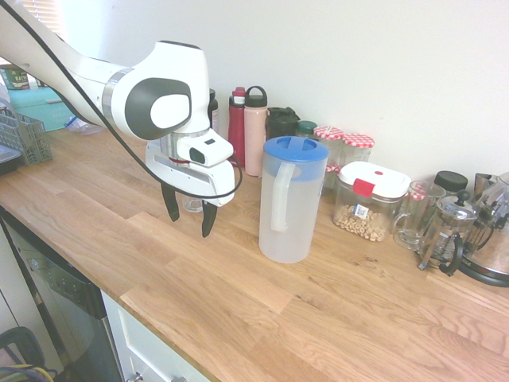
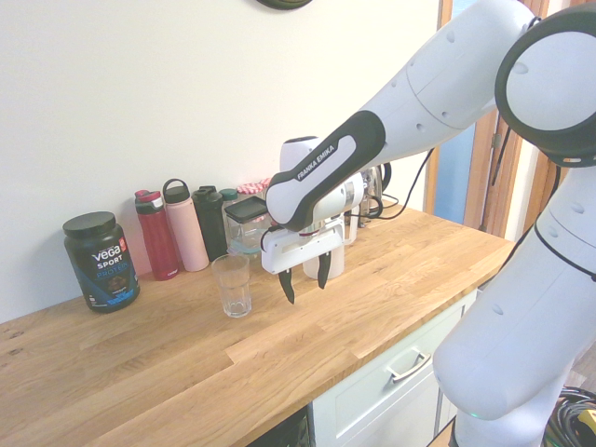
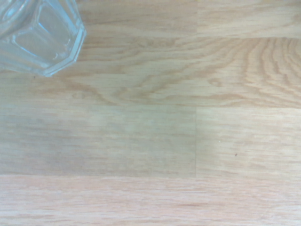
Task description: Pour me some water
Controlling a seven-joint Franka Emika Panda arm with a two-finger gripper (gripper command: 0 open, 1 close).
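Claw [image 1: 189,227] hangs above the counter [image 1: 350,318], just beside the pitcher, fingers spread wide, nothing between them. Drinking glass [image 2: 233,287] upright, on the claw's side of the pitcher. Pitcher [image 1: 289,211] itself stands upright on the counter, blue lid [image 1: 296,149] on, loop handle [image 1: 281,199] facing the counter's front edge and partly the claw. Water level can't be made out. Cereal tub [image 1: 368,203] lies beyond the pitcher, away from the claw.

Step in hand, as I judge it: taking the pitcher. Best approach is level, fingers either side of the handle's upright part, squeezing firmly; a full pitcher would be heavy and could swing. Lift straight, clear the glass, tilt slowly. Spout position uncertain; check before tipping.
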